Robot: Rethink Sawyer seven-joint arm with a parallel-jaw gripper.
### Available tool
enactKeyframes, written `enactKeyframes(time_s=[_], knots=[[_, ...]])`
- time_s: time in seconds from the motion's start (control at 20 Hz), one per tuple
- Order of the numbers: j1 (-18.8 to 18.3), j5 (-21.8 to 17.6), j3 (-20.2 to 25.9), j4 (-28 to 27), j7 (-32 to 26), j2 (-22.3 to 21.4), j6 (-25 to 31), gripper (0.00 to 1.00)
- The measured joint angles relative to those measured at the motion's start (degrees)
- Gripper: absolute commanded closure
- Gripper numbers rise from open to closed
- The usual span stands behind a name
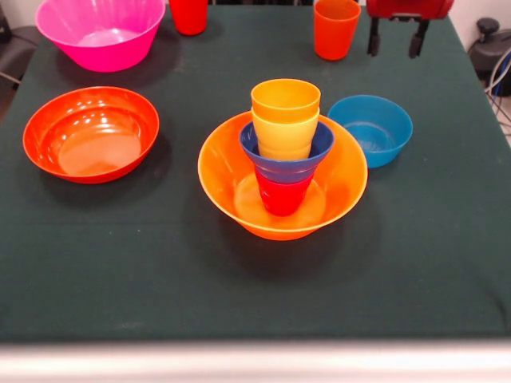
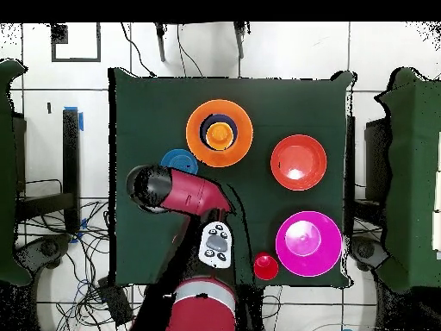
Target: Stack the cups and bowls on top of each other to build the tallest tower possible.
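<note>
With its fingers (image 1: pixel 395 38) spread and empty at one o'clock, the orange cup (image 1: pixel 335 28) beside them on the tabletop (image 1: pixel 447 255) looks light, stiff and slippery, best pinched across its rim.

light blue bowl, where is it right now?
In the front view the light blue bowl sits on the table just right of the tower's big orange bowl, empty. In the overhead view it is partly hidden under the arm.
</note>
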Motion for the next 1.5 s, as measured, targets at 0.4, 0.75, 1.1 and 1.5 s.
enactKeyframes(time_s=[0.4, 0.75, 1.1, 1.5], knots=[[0.0, -2.9, 2.2, 0.0, 0.0, 3.1, -0.4, 0.00], [0.0, -5.2, 3.0, -1.8, 0.0, 7.0, -0.4, 0.00], [0.0, -8.0, 3.1, -5.2, 0.0, 10.7, -0.3, 0.00], [0.0, -11.2, 3.1, -10.6, 0.0, 10.9, 3.8, 0.00]])
